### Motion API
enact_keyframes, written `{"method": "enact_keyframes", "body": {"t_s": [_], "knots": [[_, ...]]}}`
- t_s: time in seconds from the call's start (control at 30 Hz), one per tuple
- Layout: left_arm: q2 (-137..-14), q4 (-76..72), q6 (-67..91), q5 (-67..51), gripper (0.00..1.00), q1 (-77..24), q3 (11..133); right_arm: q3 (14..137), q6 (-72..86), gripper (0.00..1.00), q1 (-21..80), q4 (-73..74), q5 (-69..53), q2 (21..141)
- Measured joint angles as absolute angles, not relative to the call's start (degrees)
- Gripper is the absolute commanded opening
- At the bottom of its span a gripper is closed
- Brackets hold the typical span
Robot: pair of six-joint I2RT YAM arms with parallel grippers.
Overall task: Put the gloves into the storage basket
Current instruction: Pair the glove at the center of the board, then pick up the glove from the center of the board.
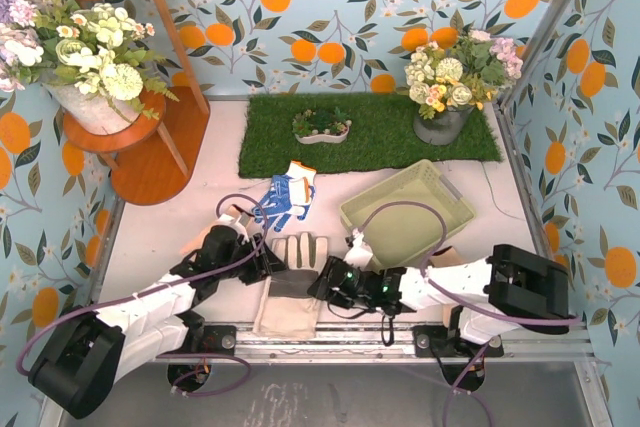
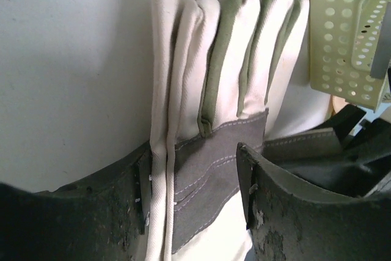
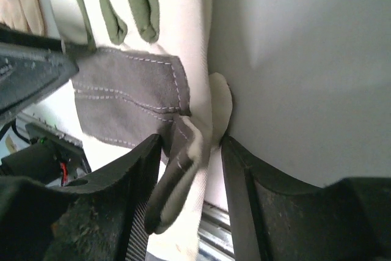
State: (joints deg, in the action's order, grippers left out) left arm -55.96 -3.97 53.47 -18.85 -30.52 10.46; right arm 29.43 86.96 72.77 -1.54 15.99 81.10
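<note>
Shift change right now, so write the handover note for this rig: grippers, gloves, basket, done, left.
Left gripper: jaws straddle the work glove at its cuff; grip unclear.
Right gripper: jaws around that glove's bunched edge; grip unclear.
Blue-and-white glove lies on the table beyond the left arm; a peach glove lies beside the work glove.
Storage basket: no glove in it.
Done: nothing yet. Left: every glove.

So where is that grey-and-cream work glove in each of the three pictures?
Top external: the work glove lies flat at lower centre.
Left wrist: it fills the middle, fingers pointing up.
Right wrist: it is at upper left, fingers running off the top.
Shared landmark: its grey stitched band, seen in all three.
</note>
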Motion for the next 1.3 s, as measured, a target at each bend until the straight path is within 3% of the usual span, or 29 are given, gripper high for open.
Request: {"method": "enact_keyframes", "body": {"t_s": [0.17, 0.33, 0.6, 0.9, 1.3], "knots": [[-56.42, -6.96, 53.89, -21.32, 0.57, -30.52, 9.23, 29.41, 84.75, 0.42, 70.02, 0.54, 17.32, 79.88], [-56.03, -6.68, 54.22, -21.23, 0.63, -30.55, 9.02, 29.36, 83.07, 0.52, 68.97, 4.08, 18.5, 76.97], [-51.59, -0.54, 54.94, -16.51, 0.71, -30.55, 10.13, 29.32, 83.92, 0.57, 73.25, 8.88, 19.77, 71.88], [-56.8, -3.11, 55.02, -17.74, 0.67, -30.52, 11.51, 29.1, 87.05, 0.56, 75.79, 7.09, 19.22, 75.88], [-67.29, -21.3, 59.0, -22.39, 0.58, -30.52, 8.88, 27.31, 89.14, 0.54, 73.12, -3.14, 18.06, 79.0]]}}
